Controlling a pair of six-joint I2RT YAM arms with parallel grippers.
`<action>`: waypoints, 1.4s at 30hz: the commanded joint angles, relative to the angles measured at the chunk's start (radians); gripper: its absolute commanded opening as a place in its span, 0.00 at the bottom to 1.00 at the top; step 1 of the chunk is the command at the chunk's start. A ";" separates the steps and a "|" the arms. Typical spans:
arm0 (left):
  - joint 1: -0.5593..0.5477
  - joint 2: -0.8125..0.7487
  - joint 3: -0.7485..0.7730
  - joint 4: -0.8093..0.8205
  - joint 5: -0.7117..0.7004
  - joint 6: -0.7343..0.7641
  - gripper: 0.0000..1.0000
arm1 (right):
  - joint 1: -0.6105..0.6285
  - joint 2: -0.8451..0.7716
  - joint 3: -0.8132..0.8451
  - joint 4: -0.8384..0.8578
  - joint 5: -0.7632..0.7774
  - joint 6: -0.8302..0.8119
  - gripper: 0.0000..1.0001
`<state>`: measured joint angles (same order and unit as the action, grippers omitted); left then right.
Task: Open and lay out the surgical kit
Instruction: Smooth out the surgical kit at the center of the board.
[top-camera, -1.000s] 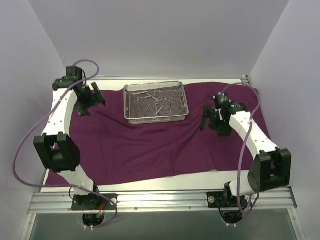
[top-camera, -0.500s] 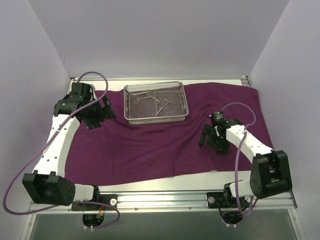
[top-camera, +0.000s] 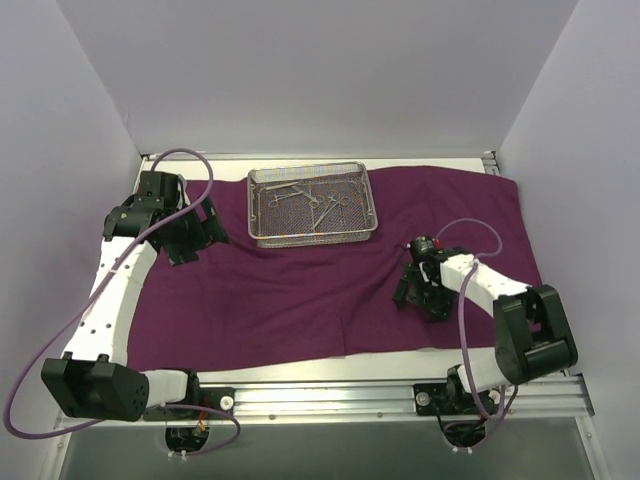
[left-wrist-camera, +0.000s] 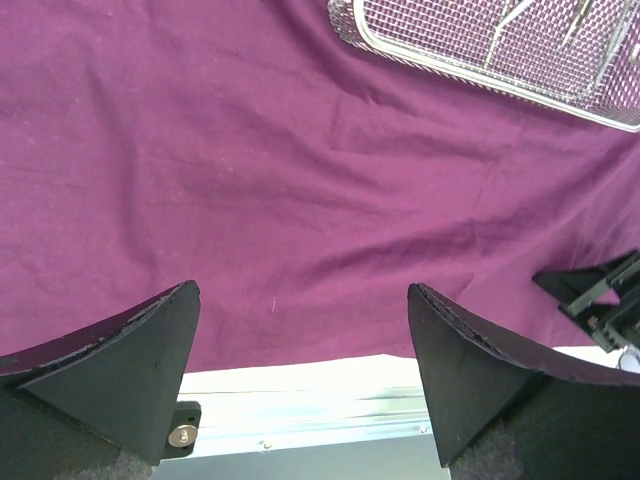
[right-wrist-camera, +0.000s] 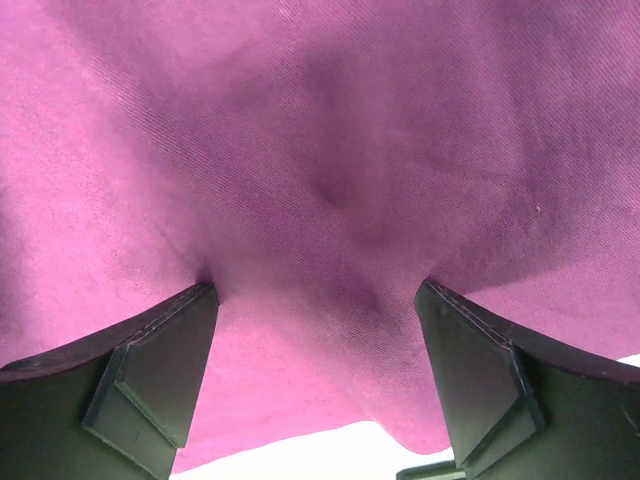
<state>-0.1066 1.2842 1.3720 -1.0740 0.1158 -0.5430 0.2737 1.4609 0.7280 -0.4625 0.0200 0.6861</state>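
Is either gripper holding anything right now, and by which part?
Nothing is held. The left gripper is open above the purple cloth; the right gripper is open too, set low on the cloth but not closed on it.

One dark purple cloth (top-camera: 300, 290) spreads across the middle of the top view. One wire-mesh tray (top-camera: 312, 239) sits upper centre. In it lie thin steel instruments (top-camera: 310, 198), at least three; they overlap, so the exact number cannot be told. There are two white arms: the left arm (top-camera: 115, 290) at the left of the frame and the right arm (top-camera: 490, 285) at the lower right. Two grippers, the left gripper (top-camera: 195, 238) and the right gripper (top-camera: 420, 303), have two black fingers each. Two purple cables show, the left cable (top-camera: 183, 153) and the right cable (top-camera: 466, 335)
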 joint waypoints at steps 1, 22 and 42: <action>0.016 -0.010 -0.001 -0.012 -0.027 -0.005 0.94 | 0.031 -0.037 -0.071 -0.174 -0.012 0.062 0.84; 0.068 0.139 -0.031 0.000 -0.045 0.018 0.94 | 0.487 0.157 0.447 -0.136 -0.066 -0.060 0.88; 0.082 0.148 -0.097 0.014 -0.103 0.044 0.94 | 0.771 0.291 0.349 -0.159 -0.038 0.030 0.92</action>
<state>-0.0364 1.4433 1.2736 -1.0756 0.0380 -0.5232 1.0199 1.7912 1.0977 -0.5297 -0.0048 0.7181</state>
